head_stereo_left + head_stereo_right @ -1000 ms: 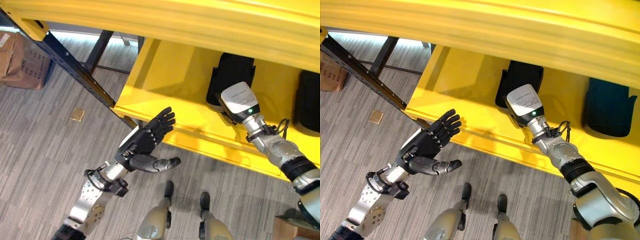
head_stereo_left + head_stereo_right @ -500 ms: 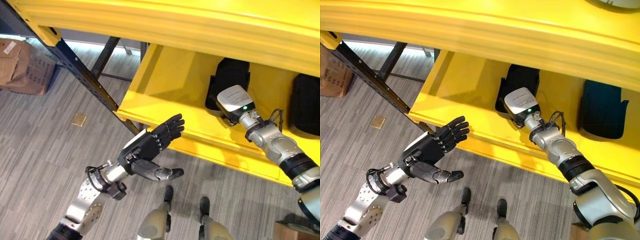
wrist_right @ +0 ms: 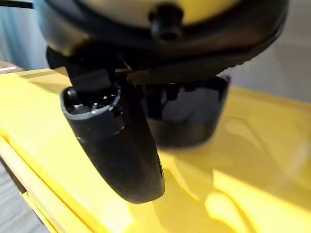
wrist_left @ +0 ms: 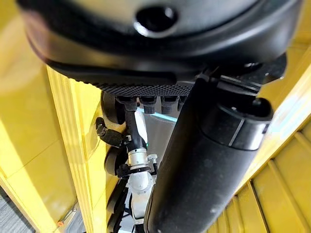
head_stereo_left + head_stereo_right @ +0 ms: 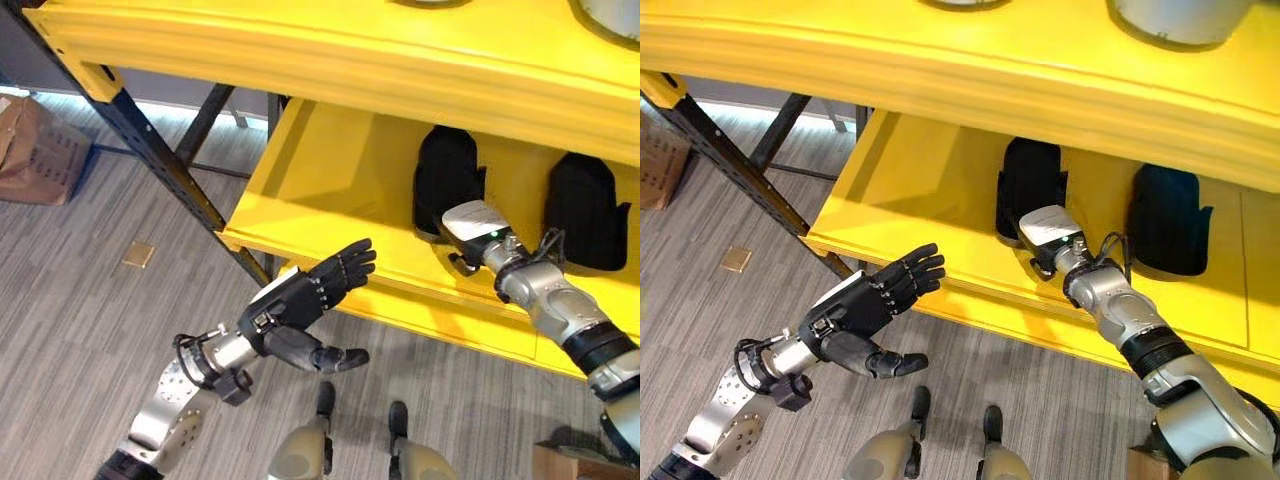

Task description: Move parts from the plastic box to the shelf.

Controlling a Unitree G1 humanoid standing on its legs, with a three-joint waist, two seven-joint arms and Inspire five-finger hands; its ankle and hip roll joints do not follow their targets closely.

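- The yellow shelf (image 5: 330, 190) spans the far side of the scene, with an upper tier across the top and a lower tier open beneath it.
- Two black parts stand on the lower tier, well apart from each other: the left black part (image 5: 447, 180) and the right black part (image 5: 580, 210).
- The right hand (image 5: 475, 225) reaches onto the lower tier and sits right at the near side of the left black part; in the head views its back faces the camera and hides the fingers.
- In the right wrist view the thumb (image 3: 114, 141) hangs just over the yellow surface, with the black part (image 3: 189, 121) close behind it; I cannot tell whether the fingers have hold of it.
- The left hand (image 5: 300, 305) hovers over the grey floor (image 5: 90, 330), just in front of the shelf's near edge, fingers straight and spread, thumb out to the side, holding nothing.
- A cardboard box (image 5: 35, 155) lies on the floor at far left, beyond the dark shelf post (image 5: 165, 170).
- A small tan square (image 5: 137, 254) lies flat on the floor near the post.
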